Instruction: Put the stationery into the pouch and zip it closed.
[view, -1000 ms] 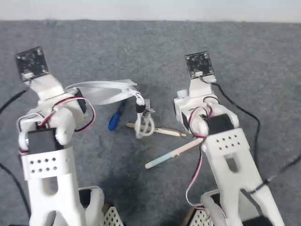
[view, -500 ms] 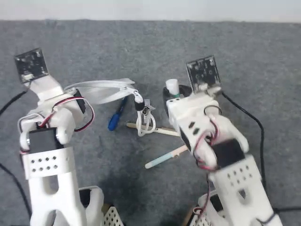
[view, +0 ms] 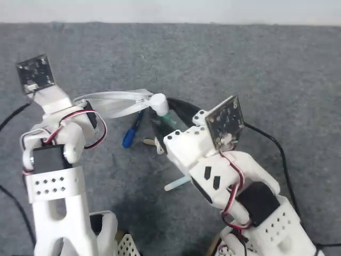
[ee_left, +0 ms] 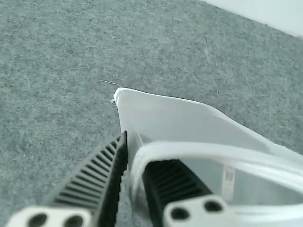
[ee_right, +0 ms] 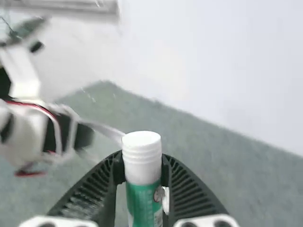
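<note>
A translucent white pouch (view: 114, 103) lies at the back left of the grey mat, mouth facing up. My left gripper (view: 91, 115) is shut on its rim (ee_left: 142, 156); the pouch wall (ee_left: 189, 123) spreads beyond the fingers. My right gripper (view: 161, 116) is shut on a green glue stick (view: 158, 103) with a white cap, held upright just right of the pouch mouth. In the right wrist view the glue stick (ee_right: 141, 163) stands between the fingers, with the pouch (ee_right: 102, 127) behind. A blue pen (view: 131, 132), a wooden stick (view: 149, 142) and a pale pen (view: 177, 184) lie on the mat.
The right arm's body (view: 213, 170) slants across the middle of the mat and covers part of the loose stationery. The left arm (view: 50, 160) stands at the front left. Open mat stretches across the back and the far right.
The right arm has swung left and lifted the glue stick up to the pouch mouth. It now hides the white ring by the zipper. The left arm has kept still.
</note>
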Action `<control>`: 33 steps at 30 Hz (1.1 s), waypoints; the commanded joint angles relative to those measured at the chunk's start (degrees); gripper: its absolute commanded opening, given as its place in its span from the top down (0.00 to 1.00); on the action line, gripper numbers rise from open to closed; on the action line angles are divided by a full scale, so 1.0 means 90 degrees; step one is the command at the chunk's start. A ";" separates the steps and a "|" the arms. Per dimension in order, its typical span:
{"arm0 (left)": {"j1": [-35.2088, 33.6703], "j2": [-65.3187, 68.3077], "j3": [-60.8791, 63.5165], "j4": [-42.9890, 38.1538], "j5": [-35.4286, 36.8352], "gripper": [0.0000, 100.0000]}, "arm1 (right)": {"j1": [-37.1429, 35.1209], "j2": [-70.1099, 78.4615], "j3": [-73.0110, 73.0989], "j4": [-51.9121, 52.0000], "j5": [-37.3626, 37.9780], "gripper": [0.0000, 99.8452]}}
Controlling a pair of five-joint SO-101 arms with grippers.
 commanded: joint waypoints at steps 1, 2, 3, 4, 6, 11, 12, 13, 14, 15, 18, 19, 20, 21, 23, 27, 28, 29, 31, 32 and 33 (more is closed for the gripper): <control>-0.0029 -0.0039 -0.0171 -0.0225 0.0068 0.99 | -0.0171 -0.0200 -0.0059 -0.0669 -0.0029 0.99; -0.0029 -0.0039 -0.0171 -0.0225 0.0068 0.99 | -0.0230 -0.0200 0.0010 -0.0864 -0.0029 0.99; -0.0029 -0.0039 -0.0181 -0.0225 0.0068 0.99 | -0.0298 -0.0171 0.0098 -0.1079 -0.0029 0.99; -0.0029 -0.0039 -0.0190 -0.0225 0.0068 0.99 | -0.0357 -0.0132 0.0186 -0.1314 -0.0029 0.99; -0.0029 -0.0039 -0.0200 -0.0225 0.0068 0.99 | -0.0415 0.0034 0.0371 -0.1792 -0.0020 0.99; 0.0010 -0.0039 -0.0190 -0.0215 0.0068 0.99 | -0.0435 0.0601 0.0518 -0.2603 -0.0029 0.99; 0.0010 -0.0039 -0.0190 -0.0215 0.0068 0.99 | -0.0435 0.0708 0.0518 -0.2750 -0.0029 0.99; 0.0010 -0.0039 -0.0190 -0.0205 0.0068 0.99 | -0.0435 0.0816 0.0518 -0.2896 -0.0029 0.99; 0.0010 -0.0039 -0.0190 -0.0205 0.0068 0.99 | -0.0435 0.0913 0.0518 -0.3062 -0.0039 0.99; 0.0010 -0.0039 -0.0190 -0.0205 0.0068 0.99 | -0.0435 0.1031 0.0518 -0.3228 -0.0039 0.99; 0.0010 -0.0039 -0.0190 -0.0215 0.0068 0.99 | -0.0435 0.1392 0.0527 -0.3609 -0.0039 0.99; 0.0020 -0.0039 -0.0190 -0.0215 0.0068 0.99 | -0.0435 0.1499 0.0527 -0.3726 -0.0039 0.99; 0.0020 -0.0039 -0.0190 -0.0215 0.0068 0.99 | -0.0435 0.1607 0.0527 -0.3863 -0.0039 0.99; 0.0020 -0.0039 -0.0190 -0.0215 0.0068 0.99 | -0.0435 0.1705 0.0527 -0.4020 -0.0039 0.99; 0.0020 -0.0039 -0.0190 -0.0215 0.0068 0.99 | -0.0435 0.1900 0.0527 -0.4342 -0.0039 0.99; 0.0020 -0.0039 -0.0190 -0.0205 0.0068 0.99 | -0.0435 0.2281 0.0527 -0.4938 -0.0029 0.99; 0.0020 -0.0039 -0.0190 -0.0205 0.0068 0.99 | -0.0435 0.2388 0.0527 -0.5065 -0.0029 0.99; 0.0020 -0.0039 -0.0190 -0.0205 0.0068 0.99 | -0.0425 0.2496 0.0527 -0.5192 -0.0029 0.99; 0.0020 -0.0039 -0.0190 -0.0205 0.0068 0.99 | -0.0425 0.2730 0.0527 -0.5455 -0.0029 0.99; 0.0020 -0.0039 -0.0190 -0.0205 0.0068 0.99 | -0.0425 0.2847 0.0527 -0.5563 -0.0029 0.99; 0.0020 -0.0039 -0.0190 -0.0205 0.0068 0.99 | -0.0425 0.2984 0.0527 -0.5661 -0.0029 0.99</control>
